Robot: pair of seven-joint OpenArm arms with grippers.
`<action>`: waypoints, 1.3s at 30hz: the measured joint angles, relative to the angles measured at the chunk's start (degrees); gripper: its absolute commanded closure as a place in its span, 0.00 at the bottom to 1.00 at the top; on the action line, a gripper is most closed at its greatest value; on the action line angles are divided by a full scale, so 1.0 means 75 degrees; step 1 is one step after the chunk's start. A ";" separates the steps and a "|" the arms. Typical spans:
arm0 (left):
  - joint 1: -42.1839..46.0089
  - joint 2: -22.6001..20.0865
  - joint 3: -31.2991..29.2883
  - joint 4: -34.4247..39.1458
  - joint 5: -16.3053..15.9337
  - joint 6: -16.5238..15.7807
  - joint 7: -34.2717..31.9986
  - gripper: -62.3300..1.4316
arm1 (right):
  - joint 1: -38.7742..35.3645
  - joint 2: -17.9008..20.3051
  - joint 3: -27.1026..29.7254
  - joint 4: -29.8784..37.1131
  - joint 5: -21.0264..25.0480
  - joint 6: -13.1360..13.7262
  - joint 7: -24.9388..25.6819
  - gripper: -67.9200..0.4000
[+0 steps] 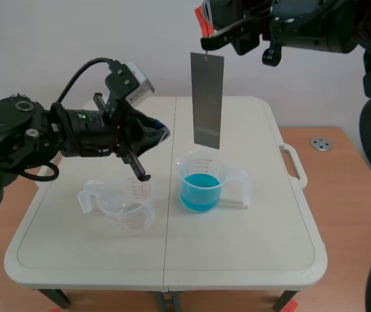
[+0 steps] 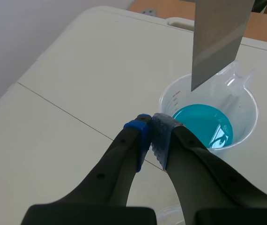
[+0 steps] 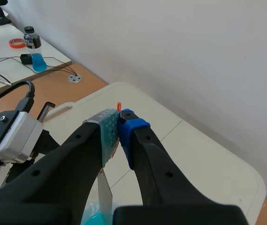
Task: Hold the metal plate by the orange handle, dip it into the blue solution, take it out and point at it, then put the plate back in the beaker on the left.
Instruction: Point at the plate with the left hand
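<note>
The grey metal plate [image 1: 207,101] hangs upright from my right gripper [image 1: 206,42], which is shut on its small orange handle [image 3: 119,107] high above the table. The plate's lower edge [image 2: 220,37] hovers just over the clear beaker of blue solution [image 1: 202,182], not touching the liquid [image 2: 203,124]. My left gripper [image 1: 161,133] is shut on nothing, its pads [image 2: 161,133] pressed together and aimed toward the plate's lower end. It sits above the empty clear beaker [image 1: 123,207] on the left. In the right wrist view the right gripper [image 3: 118,124] hides most of the plate.
The white folding table [image 1: 75,247] has a middle seam and a side handle [image 1: 295,166] on the right. A round metal disc [image 1: 320,143] lies on the wooden surface beyond. A bottle of blue liquid [image 3: 34,56] and an orange tape roll [image 3: 16,43] stand on a far desk.
</note>
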 measured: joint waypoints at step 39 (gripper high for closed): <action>0.0017 0.0283 0.0300 0.0000 0.0737 0.0035 -0.0003 0.96 | 0.0000 0.0000 0.0000 0.0000 0.0000 0.0000 0.0000 0.97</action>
